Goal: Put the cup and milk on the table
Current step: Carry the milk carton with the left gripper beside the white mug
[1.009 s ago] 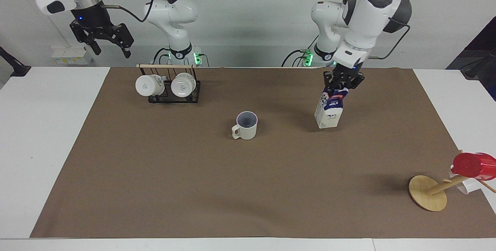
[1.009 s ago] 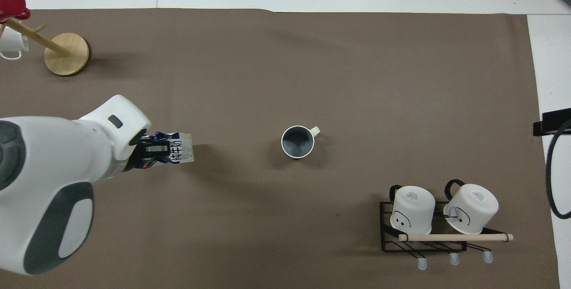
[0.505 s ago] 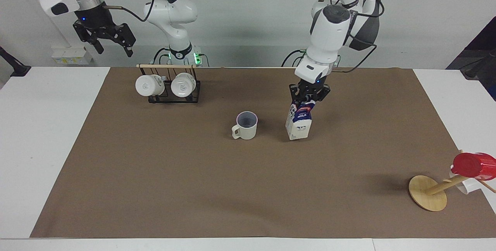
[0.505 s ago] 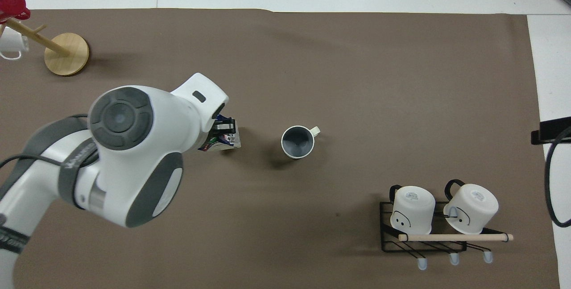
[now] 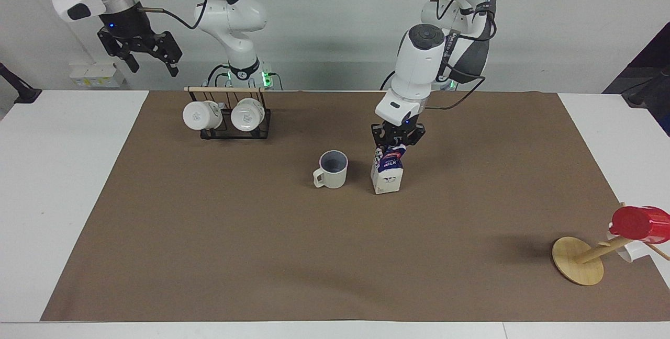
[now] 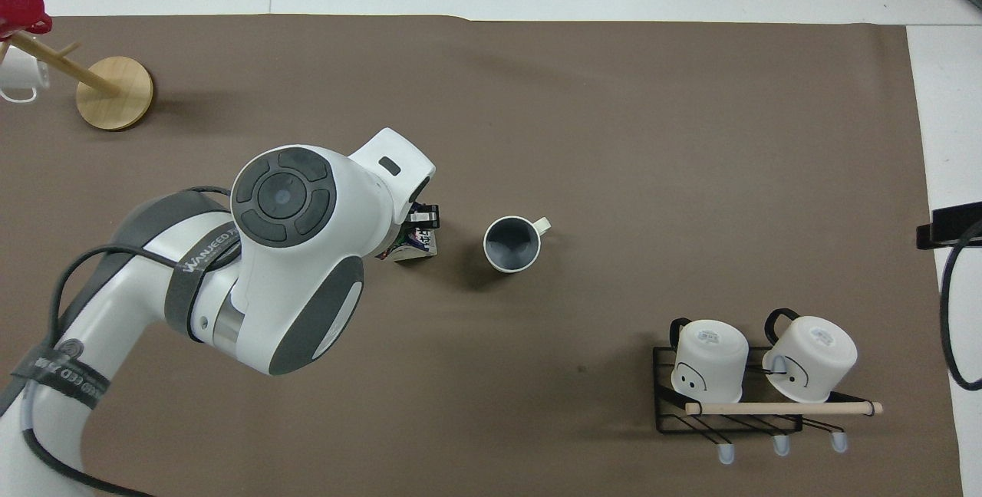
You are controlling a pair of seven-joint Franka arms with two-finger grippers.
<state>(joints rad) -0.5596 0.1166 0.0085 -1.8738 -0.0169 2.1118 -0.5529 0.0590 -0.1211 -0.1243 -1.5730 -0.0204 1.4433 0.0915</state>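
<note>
Milk, in a small gable-top carton with a dark blue top and white lower half [image 5: 387, 174], is what we are gripping by its peak with our left gripper [image 5: 396, 144], fingers clenched on the carton top. The carton is standing upright just beside the cream-white matte cup with the squarish loop handle [image 5: 333, 169], toward the left arm's end of the table; whether its base is resting on the brown paper-like sheet [image 5: 261, 255] covering the white table [image 5: 57, 182] we cannot tell. We are seeing the cup sitting upright on the sheet, mouth up, apart from the carton. Our right gripper [image 5: 152, 59] is waiting in the air with its fingers spread and nothing between them, up toward the right arm's end from the cup. Nearer to the robots than the cup, a black wire rack [image 5: 235, 128] is carrying two glossy white mugs [image 5: 201, 114]. Farther from the robots than the cup, toward the left arm's end, a wooden peg stand with a round base [image 5: 577, 260] is bearing a bright red plastic cup [image 5: 639, 223].
</note>
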